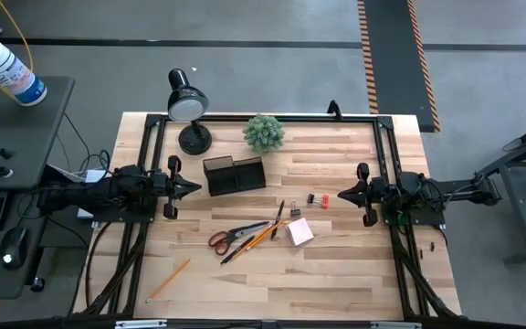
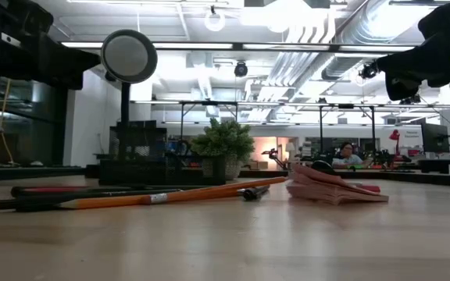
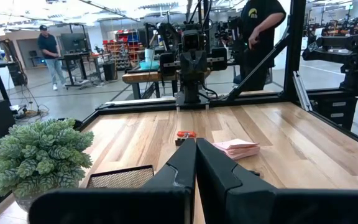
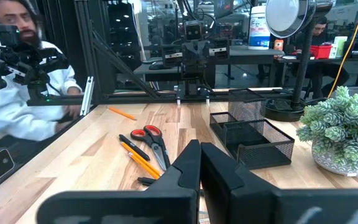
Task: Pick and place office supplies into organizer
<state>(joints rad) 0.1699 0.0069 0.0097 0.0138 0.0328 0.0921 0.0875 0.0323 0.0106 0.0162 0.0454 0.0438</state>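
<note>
Nothing has gone into the organizer (image 1: 235, 174) yet, judging by how the table lies. Starting at the left edge, the left gripper (image 1: 193, 188) hangs above the wood with its fingers pressed together and nothing between them, pointing toward the middle of the table. Just beside its tip sits the organizer, a black mesh tray with divided sections, with the desk lamp (image 1: 188, 102) behind it and the potted plant (image 1: 264, 132) off its far right corner.

In front of the organizer, toward the near edge, the supplies lie in a loose heap: the scissors (image 1: 233, 237), orange handles to the left and blades to the right, crossed by a pencil (image 1: 261, 236) and a black pen (image 1: 278, 219). Their long axes run mostly left to right, tilting up toward the far right. One stray pencil (image 1: 169, 279) lies well apart, near the front left. Next comes the pink notepad (image 1: 299, 230), then small red and black clips (image 1: 317, 198) behind it.

At the right, the right gripper (image 1: 344, 193) also hangs shut and empty, pointing inward. The clips and notepad lie nearer to it; the scissors sit nearer the left arm.
</note>
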